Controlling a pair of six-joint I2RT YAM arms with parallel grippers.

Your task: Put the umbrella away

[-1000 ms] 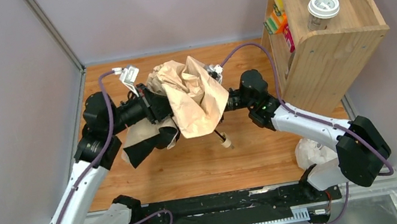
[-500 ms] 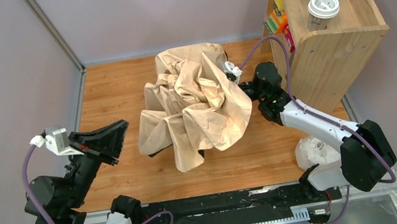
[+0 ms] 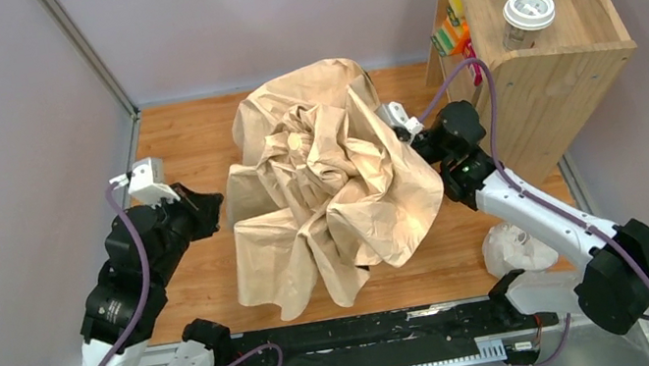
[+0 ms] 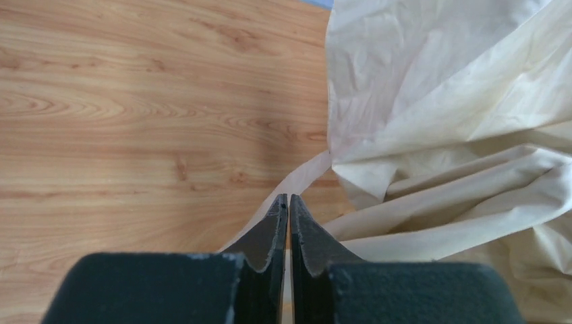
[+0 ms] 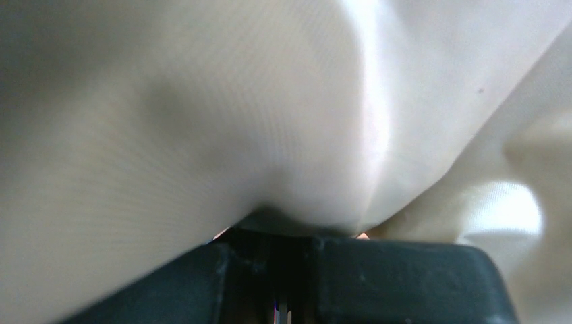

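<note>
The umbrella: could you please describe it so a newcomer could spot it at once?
Above the light wooden table, left of the wooden shelf, hangs the crumpled pale beige fabric umbrella. It sprawls above mid-table, far larger than the small white plastic bag.

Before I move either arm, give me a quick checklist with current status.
1. Right end effector gripping umbrella: ok, jaws shut with fabric bunched into them.
2. Left end effector holding fabric: not ok; it is shut at the umbrella's left edge.
3. Umbrella collapsed: not ok, it is spread crumpled above the table.
4. Shaft and handle located: not ok, hidden under the fabric.
</note>
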